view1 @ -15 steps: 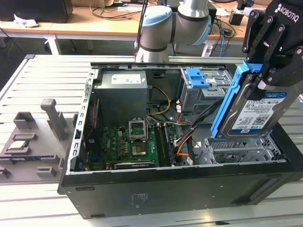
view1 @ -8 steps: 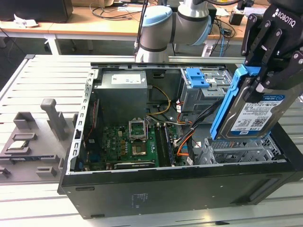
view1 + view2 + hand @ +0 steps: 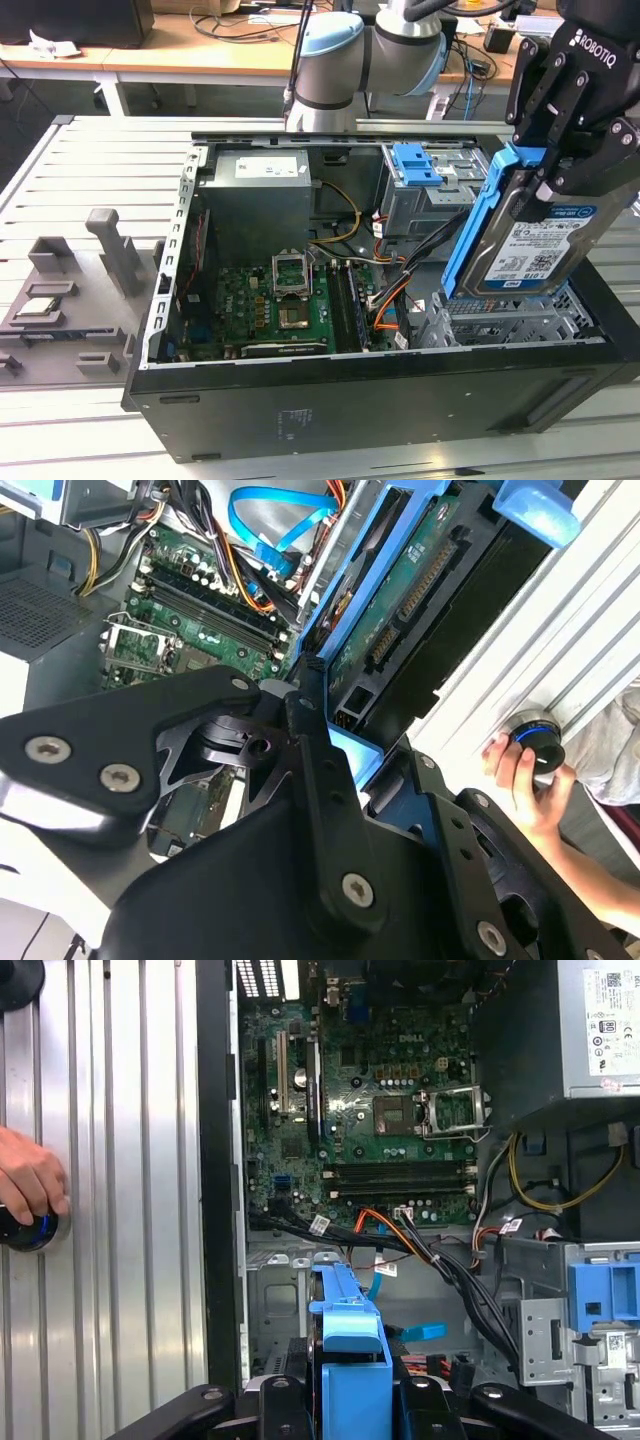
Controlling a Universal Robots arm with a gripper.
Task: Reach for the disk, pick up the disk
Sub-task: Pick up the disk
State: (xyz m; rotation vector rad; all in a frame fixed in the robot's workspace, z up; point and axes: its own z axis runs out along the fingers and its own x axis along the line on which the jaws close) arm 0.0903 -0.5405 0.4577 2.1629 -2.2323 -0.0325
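Note:
The disk (image 3: 535, 250), a silver drive with a white-and-blue label and blue side rails, hangs tilted above the right end of the open computer case. My black gripper (image 3: 548, 185) is shut on its upper end, one finger on each face. In the second wrist view the disk (image 3: 400, 590) shows its green circuit board and blue rail between the black fingers (image 3: 310, 730). In the first wrist view the disk's blue rail (image 3: 350, 1345) stands edge-on between the finger links, above the grey drive cage (image 3: 290, 1310).
The open computer case (image 3: 300, 420) holds a green motherboard (image 3: 270, 315), a power supply (image 3: 265, 190), orange and black cables (image 3: 390, 290) and a bare blue bracket (image 3: 415, 165). Grey fixtures (image 3: 110, 250) stand at the exterior view's left. A person's hand (image 3: 30, 1180) rests on a knob beside the case.

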